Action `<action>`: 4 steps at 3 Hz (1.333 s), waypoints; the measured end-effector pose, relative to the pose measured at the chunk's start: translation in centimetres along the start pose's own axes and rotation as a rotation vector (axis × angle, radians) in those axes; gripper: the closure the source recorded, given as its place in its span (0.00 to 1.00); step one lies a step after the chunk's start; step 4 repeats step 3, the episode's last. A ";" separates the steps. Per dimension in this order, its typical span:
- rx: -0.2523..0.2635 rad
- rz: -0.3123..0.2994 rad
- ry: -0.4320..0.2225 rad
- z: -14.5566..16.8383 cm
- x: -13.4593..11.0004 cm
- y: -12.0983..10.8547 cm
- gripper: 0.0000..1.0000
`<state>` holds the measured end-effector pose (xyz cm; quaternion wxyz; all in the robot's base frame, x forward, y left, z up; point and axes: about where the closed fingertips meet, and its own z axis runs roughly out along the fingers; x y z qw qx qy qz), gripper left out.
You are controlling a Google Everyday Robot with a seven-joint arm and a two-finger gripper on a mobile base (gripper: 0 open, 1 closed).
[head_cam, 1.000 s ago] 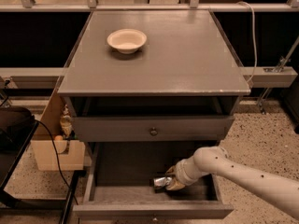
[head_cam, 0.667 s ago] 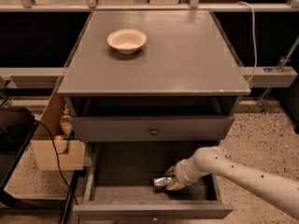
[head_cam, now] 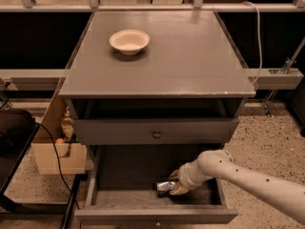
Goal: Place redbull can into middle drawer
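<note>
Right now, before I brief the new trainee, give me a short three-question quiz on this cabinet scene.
1. Short answer: is the upper drawer open or shut?
2. True or false: the bowl sits inside the middle drawer.
3. Multiple choice: where is the gripper? A, in the bowl. B, inside the middle drawer, at the redbull can. C, inside the upper drawer.
Key: 1 shut; 2 false; 3 B.

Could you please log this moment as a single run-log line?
gripper: inside middle drawer, at redbull can | redbull can: low in drawer, right of centre | bowl: on cabinet top
</note>
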<state>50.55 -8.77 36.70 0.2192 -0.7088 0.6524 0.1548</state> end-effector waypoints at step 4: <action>-0.002 0.000 -0.001 0.1 0.0 0.1 0.00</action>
